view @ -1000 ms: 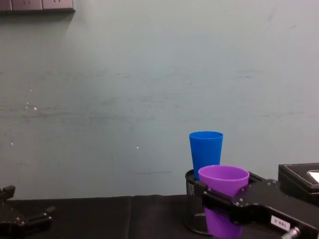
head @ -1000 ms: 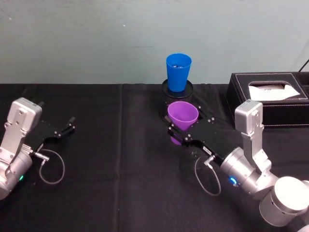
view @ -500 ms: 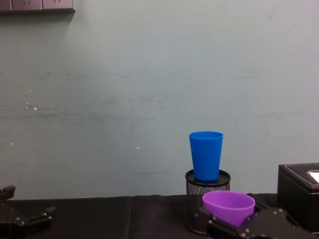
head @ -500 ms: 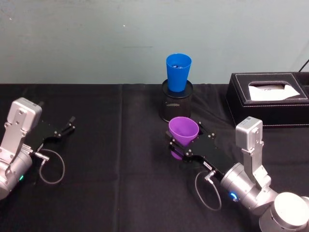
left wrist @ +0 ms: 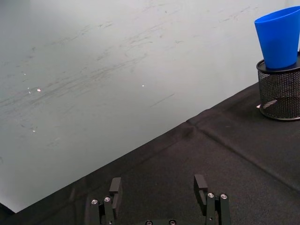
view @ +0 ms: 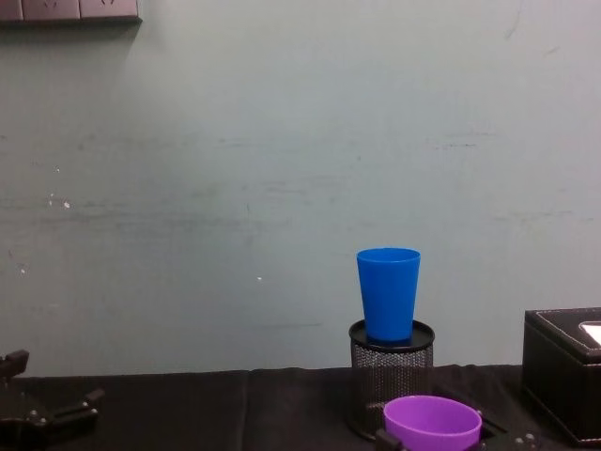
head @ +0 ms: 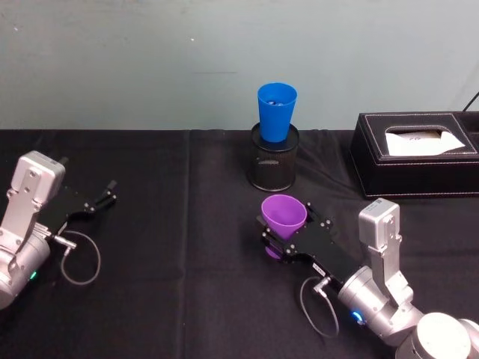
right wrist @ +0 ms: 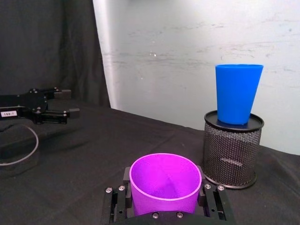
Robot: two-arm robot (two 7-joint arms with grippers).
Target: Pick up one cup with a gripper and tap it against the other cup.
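Head view: right gripper [head: 277,241], jaws clamped on purple cup [head: 283,215].
Lift level with blue cup [head: 276,112] on mesh holder [head: 272,166]; tap lightly. Left gripper [head: 101,199] parked far left, jaws apart.

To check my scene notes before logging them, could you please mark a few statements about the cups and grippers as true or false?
1. The right gripper is shut on the plain purple plastic tumbler. True.
2. The bright blue plastic tumbler stands directly on the tablecloth. False: it stands on top of the black wire-mesh pen holder.
3. The two tumblers are touching. False: they are apart, the purple one lower and nearer the robot.
4. The left gripper is open and holds nothing, off at the robot's left. True.
5. The purple tumbler lies on its side. False: it is upright, mouth up.
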